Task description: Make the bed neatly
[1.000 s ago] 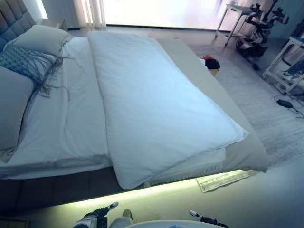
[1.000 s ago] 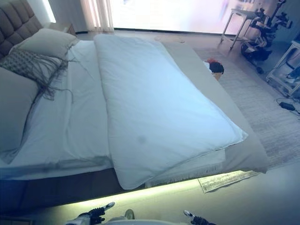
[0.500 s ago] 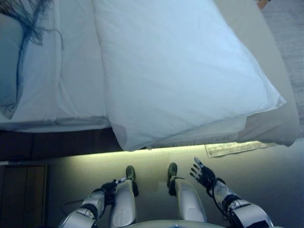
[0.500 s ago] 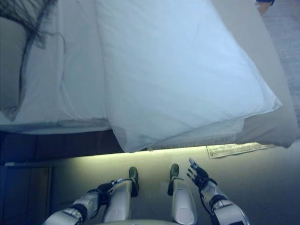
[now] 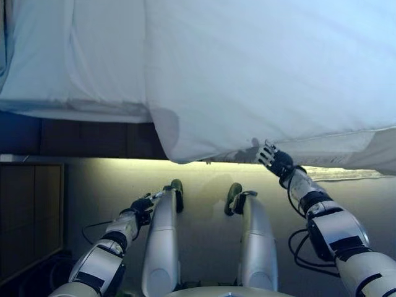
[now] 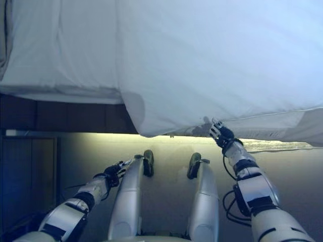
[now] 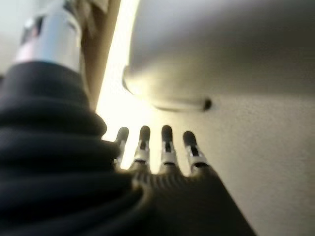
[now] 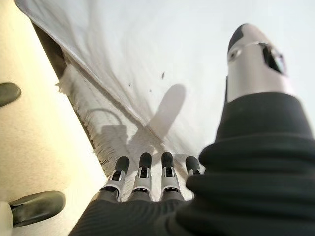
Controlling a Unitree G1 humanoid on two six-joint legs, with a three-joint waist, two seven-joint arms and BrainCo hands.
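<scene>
A white duvet point(image 5: 260, 74) lies folded over the bed, its lower corner hanging past the bed's near edge. A white sheet point(image 5: 80, 68) covers the mattress on the left. My right hand point(image 5: 274, 160) is held at the duvet's hanging edge with its fingers straight, just at the cloth; in the right wrist view the fingers point(image 8: 142, 172) point at the duvet point(image 8: 162, 64) and hold nothing. My left hand point(image 5: 141, 206) hangs low on the left, away from the bed, fingers straight in the left wrist view point(image 7: 152, 147).
A beige blanket point(image 5: 383, 148) hangs under the duvet at the right. The dark bed base point(image 5: 80, 137) has a lit strip beneath it. A dark wooden cabinet point(image 5: 28, 210) stands at the left. A patterned rug point(image 5: 346, 173) lies on the floor by the bed.
The camera has tilted further down and closer to the bed's edge. My right hand has moved from beside the leg to the duvet's hanging edge. The left hand stays low.
</scene>
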